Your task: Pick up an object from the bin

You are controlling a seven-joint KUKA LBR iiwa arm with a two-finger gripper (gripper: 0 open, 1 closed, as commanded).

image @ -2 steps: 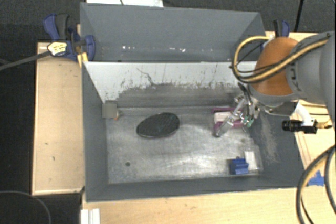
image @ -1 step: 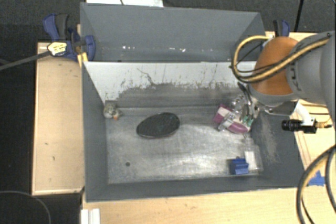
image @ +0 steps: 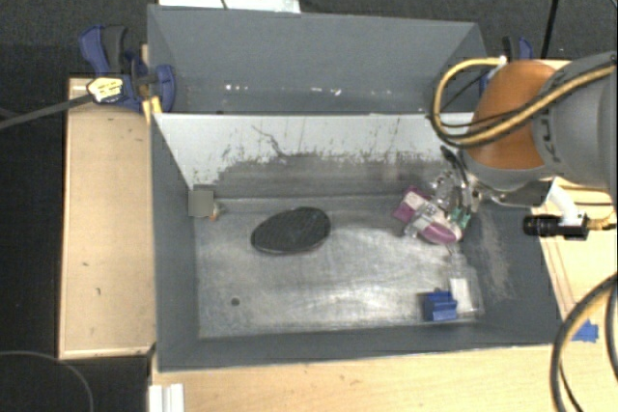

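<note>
**Item inspected:** a small purple-and-white object [image: 422,215] lies on the floor of the bin [image: 319,280] near its right wall, directly at the tip of the claw [image: 454,206].

**Position:** the object sits on the claw's left side in the camera view and reaches slightly below it. It is touching or very nearly touching the claw; contact cannot be confirmed.

**Orientation:** its long axis appears to run diagonally, from a pale end at upper left to a purple end at lower right, close under the claw.

**Claw state:** it cannot be told whether the claw is spread or pressed together, since the wrist above masks it. No grip is confirmed.

**Judgement:** the coming move turns on that short leftward offset and on squaring the claw to the diagonal axis.

**Further out:** a blue-and-white piece [image: 446,302] lies below the claw, apart from it. A dark oval disc [image: 290,231] lies well to the claw's left.
</note>
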